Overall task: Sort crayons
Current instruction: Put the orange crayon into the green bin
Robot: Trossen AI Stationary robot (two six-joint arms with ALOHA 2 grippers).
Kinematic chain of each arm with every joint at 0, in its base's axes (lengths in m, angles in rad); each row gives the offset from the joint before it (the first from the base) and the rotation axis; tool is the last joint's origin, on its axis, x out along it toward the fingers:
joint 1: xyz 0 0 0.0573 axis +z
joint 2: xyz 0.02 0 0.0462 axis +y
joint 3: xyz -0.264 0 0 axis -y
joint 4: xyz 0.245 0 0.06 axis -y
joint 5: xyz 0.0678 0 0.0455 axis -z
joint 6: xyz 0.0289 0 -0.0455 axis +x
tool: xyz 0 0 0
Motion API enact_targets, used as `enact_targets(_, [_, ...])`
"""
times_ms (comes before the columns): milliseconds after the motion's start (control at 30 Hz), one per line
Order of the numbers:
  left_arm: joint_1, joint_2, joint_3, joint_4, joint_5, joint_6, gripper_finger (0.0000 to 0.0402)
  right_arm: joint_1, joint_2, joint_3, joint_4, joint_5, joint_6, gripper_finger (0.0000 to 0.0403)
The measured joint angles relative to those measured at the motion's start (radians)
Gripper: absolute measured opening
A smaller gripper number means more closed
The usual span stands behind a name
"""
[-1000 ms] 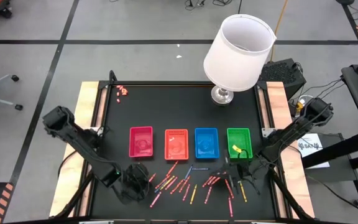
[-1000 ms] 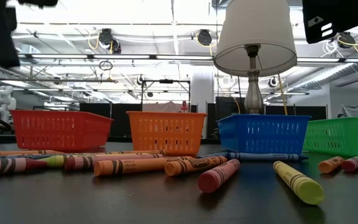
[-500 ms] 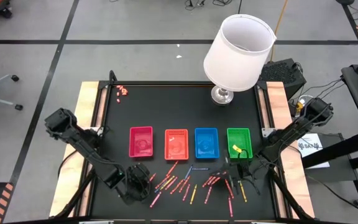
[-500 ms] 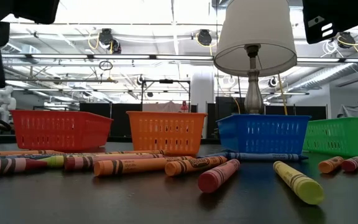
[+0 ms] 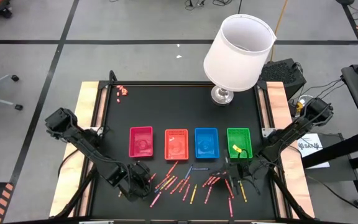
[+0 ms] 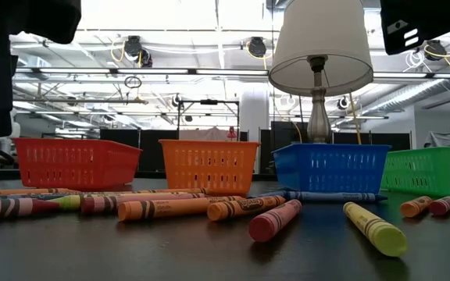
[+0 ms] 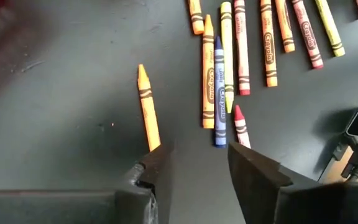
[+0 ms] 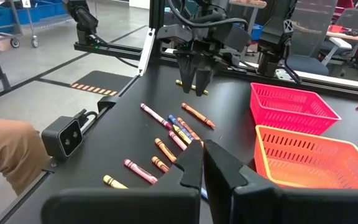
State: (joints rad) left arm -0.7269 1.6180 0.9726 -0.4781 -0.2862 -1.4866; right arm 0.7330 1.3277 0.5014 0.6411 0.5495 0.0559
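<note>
Several crayons [image 5: 191,183] lie flat in a loose row along the table's near edge; they also show in the low view [image 6: 170,208]. My left gripper [image 5: 143,180] is open and empty, fingers pointing down, just above the table at the row's left end. In the left wrist view [image 7: 197,163] an orange crayon [image 7: 148,106] lies beside one finger, with a blue crayon [image 7: 218,93] and a red crayon [image 7: 241,127] ahead. My right gripper [image 5: 243,172] hovers shut over the row's right end, and nothing shows between its fingers [image 8: 202,155].
Red [image 5: 141,141], orange [image 5: 176,143], blue [image 5: 206,142] and green [image 5: 239,140] baskets stand in a row mid-table; the green one holds a yellow-green crayon [image 5: 235,149]. A lamp [image 5: 238,46] stands at the far edge. Tiny pink-red bits [image 5: 122,91] lie far left. A small camera box [image 8: 64,137] sits at the near edge.
My left gripper has moved a little toward the table's right edge, closer to the left end of the crayon row. The crayons and my right gripper have stayed put.
</note>
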Motion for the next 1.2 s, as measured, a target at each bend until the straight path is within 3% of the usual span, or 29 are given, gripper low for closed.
enact_targets(200, [0.000,0.004,0.001,-0.020,-0.038,0.001,0.0150,0.000,0.000,0.000,-0.002,0.000,0.000,0.0000])
enact_targets(967, [-0.008,0.169,0.003,0.009,-0.028,0.024,0.0149,0.000,0.000,0.000,-0.031,0.000,-0.019,0.0000])
enact_targets(1200, [-0.008,0.187,0.004,0.008,-0.026,0.071,0.0094,0.000,0.000,0.000,-0.034,0.000,-0.019,0.0000])
